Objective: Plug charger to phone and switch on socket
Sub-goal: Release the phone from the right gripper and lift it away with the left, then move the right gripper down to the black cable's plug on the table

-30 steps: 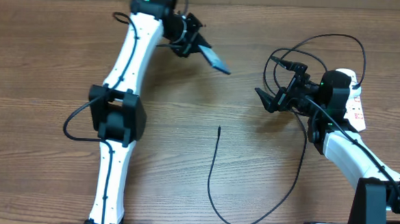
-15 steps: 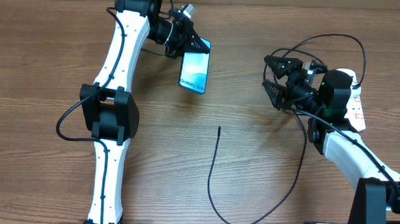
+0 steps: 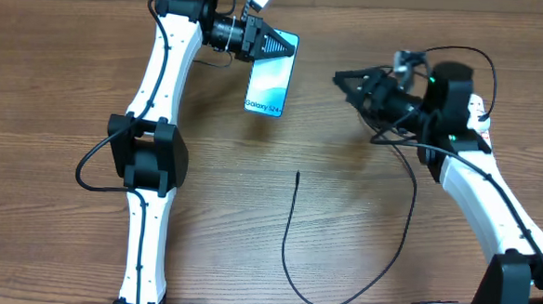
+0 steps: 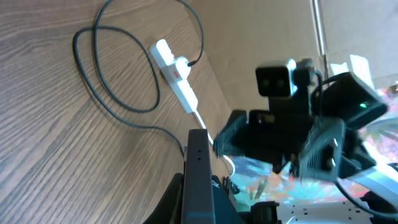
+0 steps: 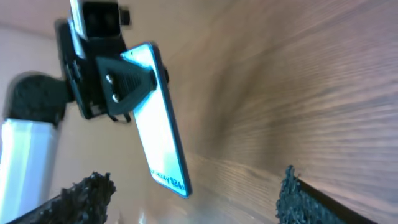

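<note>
My left gripper (image 3: 279, 44) is shut on the top end of the phone (image 3: 270, 75) and holds it above the table at the back, blue screen up. In the left wrist view the phone (image 4: 198, 177) shows edge-on between my fingers. My right gripper (image 3: 342, 79) is open and empty, a little to the right of the phone and pointing at it. In the right wrist view the phone (image 5: 158, 121) hangs beyond my open fingers (image 5: 87, 193). The charger (image 3: 287, 229) lies on the table, its tip near the middle. The socket (image 4: 175, 70) lies at the far right.
The charger's black cable (image 4: 115, 68) runs in loops from the socket across the right side of the table. The right arm (image 3: 479, 186) covers most of the socket in the overhead view. The left arm (image 3: 152, 155) stretches along the left side.
My left gripper has turned the phone from edge-on to screen-up and raised it. My right gripper has swung left toward the phone. The charger has not moved.
</note>
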